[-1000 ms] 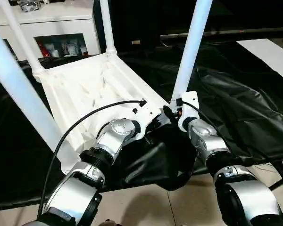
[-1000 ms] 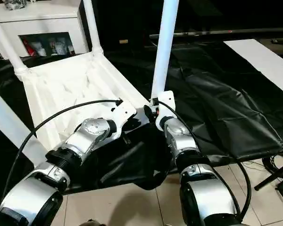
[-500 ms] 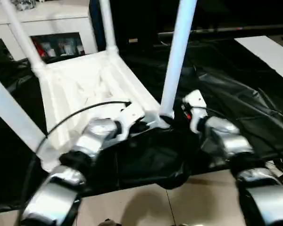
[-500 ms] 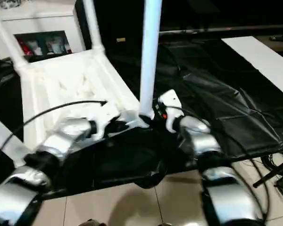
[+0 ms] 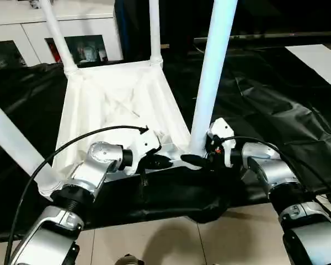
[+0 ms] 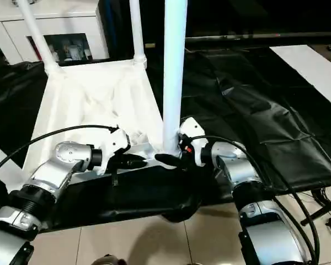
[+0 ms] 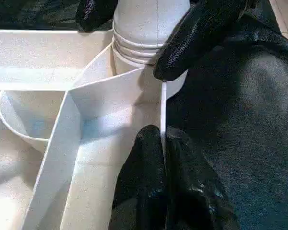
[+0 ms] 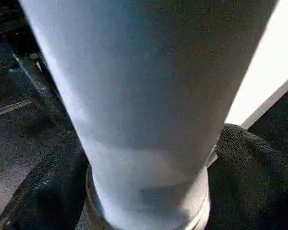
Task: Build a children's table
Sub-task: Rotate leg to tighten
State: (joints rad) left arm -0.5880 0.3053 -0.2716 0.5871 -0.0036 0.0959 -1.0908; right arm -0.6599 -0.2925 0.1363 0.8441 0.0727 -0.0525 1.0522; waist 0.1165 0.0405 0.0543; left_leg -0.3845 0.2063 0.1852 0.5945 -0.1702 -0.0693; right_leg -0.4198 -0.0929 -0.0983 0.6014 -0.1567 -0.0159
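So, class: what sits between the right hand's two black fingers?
The base of the near white leg, just above its socket in the tabletop. The right wrist view shows fingers on both sides.

Indoor lab or test room, black-draped table [image 5: 276, 110], tiled floor [image 5: 171, 243], white cabinet [image 5: 71, 25] holding small items, loose cables [image 6: 328, 196] on floor

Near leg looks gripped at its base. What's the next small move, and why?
Probably twist the leg a little further into its socket with the right tool. Thread rings seem exposed above the socket, so it may not be fully seated. The left tool pinches the tabletop's edge wall, steadying it.
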